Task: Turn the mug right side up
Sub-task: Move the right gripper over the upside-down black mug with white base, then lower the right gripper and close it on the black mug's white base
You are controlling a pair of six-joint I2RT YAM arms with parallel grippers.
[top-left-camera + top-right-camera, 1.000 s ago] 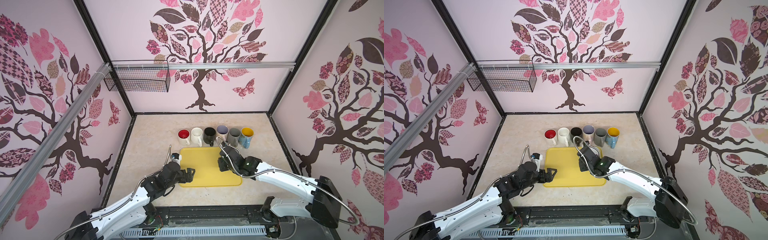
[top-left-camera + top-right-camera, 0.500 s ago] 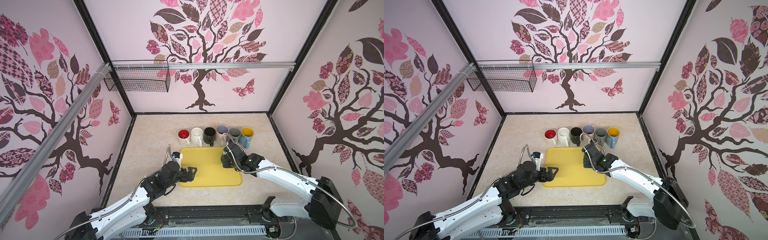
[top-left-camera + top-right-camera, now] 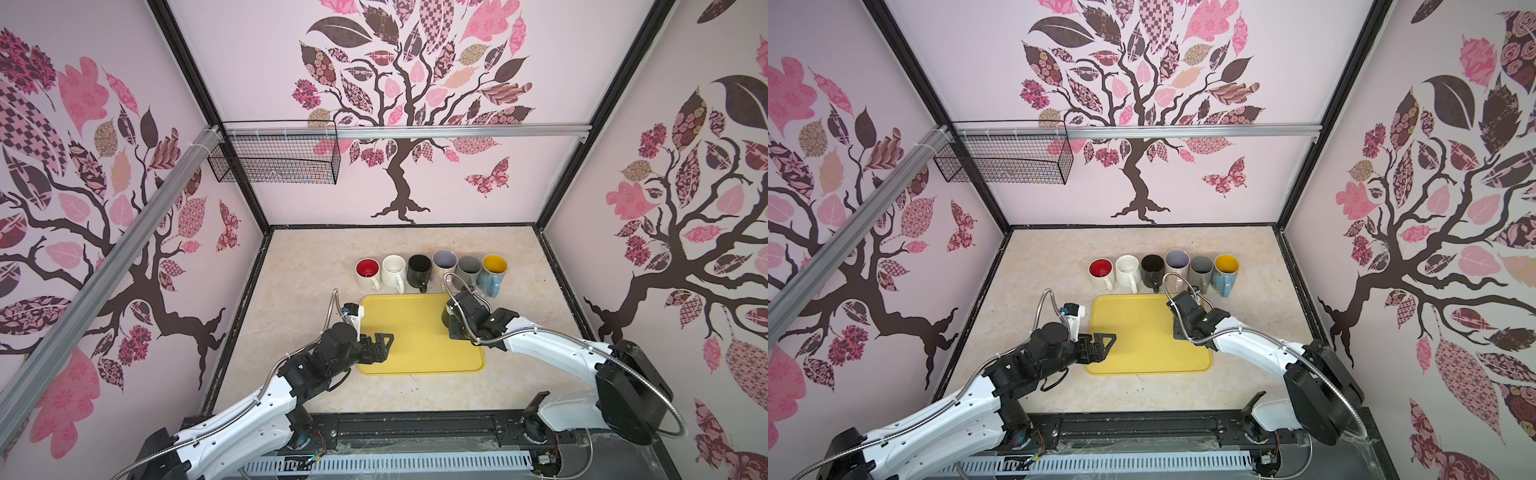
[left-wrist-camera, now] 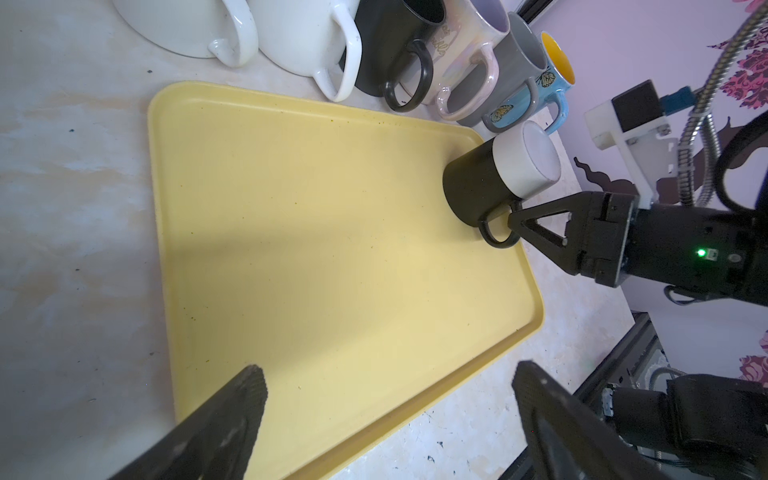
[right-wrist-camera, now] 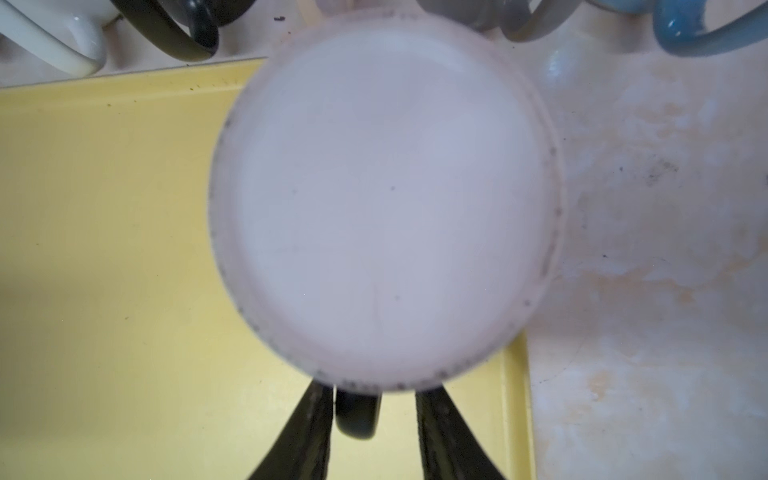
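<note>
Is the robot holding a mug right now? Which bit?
Not quite yet. The right gripper has its jaws either side of the handle of the upside-down mug, with a gap on one side. The left gripper is open and empty.

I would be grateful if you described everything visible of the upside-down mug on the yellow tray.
The mug stands upside down, rim on the yellow tray, near one corner. It looks like glossy ceramic: black body, white band around the flat pale base, which faces up, with dark specks along its edge. Its black loop handle sits between the fingers of the right gripper, seemingly against one finger, with a gap to the other.
</note>
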